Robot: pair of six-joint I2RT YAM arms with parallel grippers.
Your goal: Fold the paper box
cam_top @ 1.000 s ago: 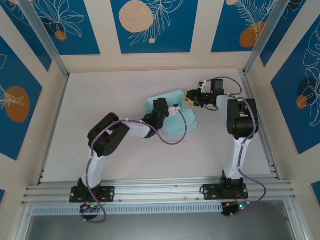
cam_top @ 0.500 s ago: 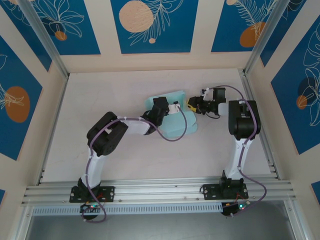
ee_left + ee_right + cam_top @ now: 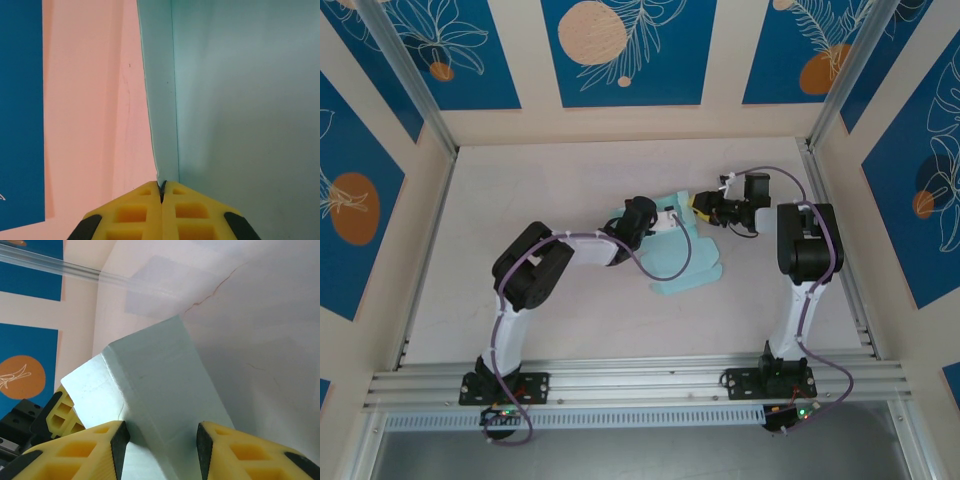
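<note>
Paper box (image 3: 700, 268) is part-folded: my left gripper (image 3: 161, 192) is clamped on a raised card edge straight ahead, while my right gripper (image 3: 160, 434) is partly open, straddling a creased corner. The outer flaps look flat, so I judge most of the folding remains.

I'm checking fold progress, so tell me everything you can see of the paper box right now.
The paper box is pale light-blue thin card, matte and partly folded. One round-cornered panel lies on the table, and other panels rise along creases. It sits mid-table between the arms. The left gripper is shut on a thin raised edge. The right gripper is open, its fingers straddling a creased flap.
</note>
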